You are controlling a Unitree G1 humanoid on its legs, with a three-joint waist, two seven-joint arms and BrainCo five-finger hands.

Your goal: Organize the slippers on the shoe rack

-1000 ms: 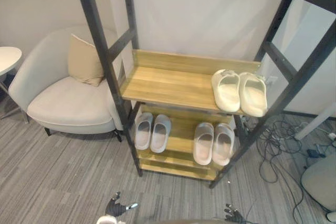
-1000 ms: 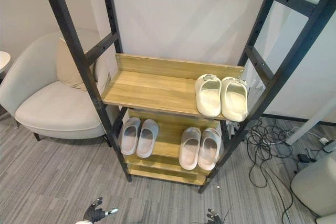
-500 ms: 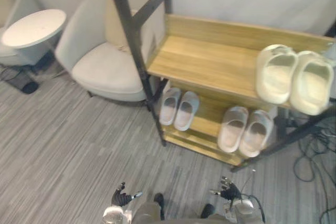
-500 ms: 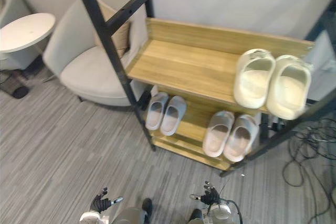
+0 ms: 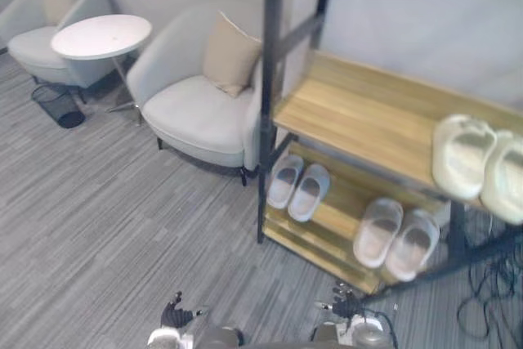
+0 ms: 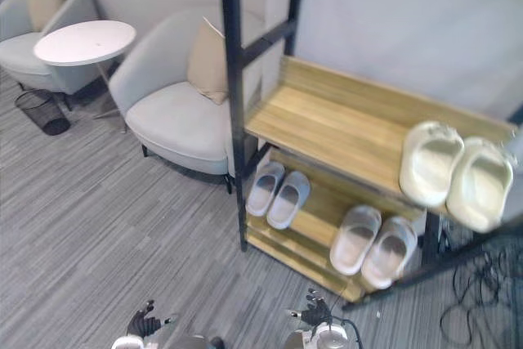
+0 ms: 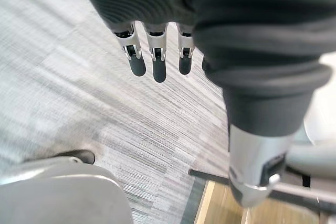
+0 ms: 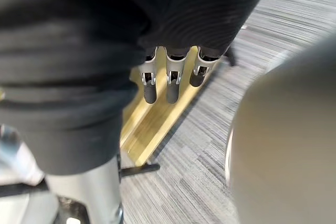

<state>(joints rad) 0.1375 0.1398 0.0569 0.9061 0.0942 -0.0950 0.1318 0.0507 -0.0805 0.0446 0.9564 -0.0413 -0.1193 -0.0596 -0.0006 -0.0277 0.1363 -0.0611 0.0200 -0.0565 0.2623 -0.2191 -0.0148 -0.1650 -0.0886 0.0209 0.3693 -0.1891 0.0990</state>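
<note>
- Against the wall ahead of me stands the shoe rack: dark ladder frame and three wooden shelves, with the left half of the top shelf bare, so there is room for more pairs.
- Just left of the rack is the armchair with a cushion. Further left is the round table. Both are only furniture and no part of the job.
- The cream slippers sit as a pair at the right end of the top shelf, side by side with heels toward me. The outer one looks close to the shelf end.
- The grey slippers are on the middle shelf, left side, paired and touching.
- The pale pink slippers are on the middle shelf, right side, also paired. All three pairs are already shelved and none is on the floor, so I judge the job done or nearly done.
- My left hand hangs low by my side over the carpet with fingers straight, a little apart and holding nothing. It is idle because nothing needs a grip.
- My right hand is the same, low near the rack's bottom edge, fingers loose and empty.
- Compared with half a second ago, my head has swung left. The whole scene slid right, and the table, a second chair and a bin show further in.
- The slippers lie in the same spots on the shelves, and my hands remain down and empty.
</note>
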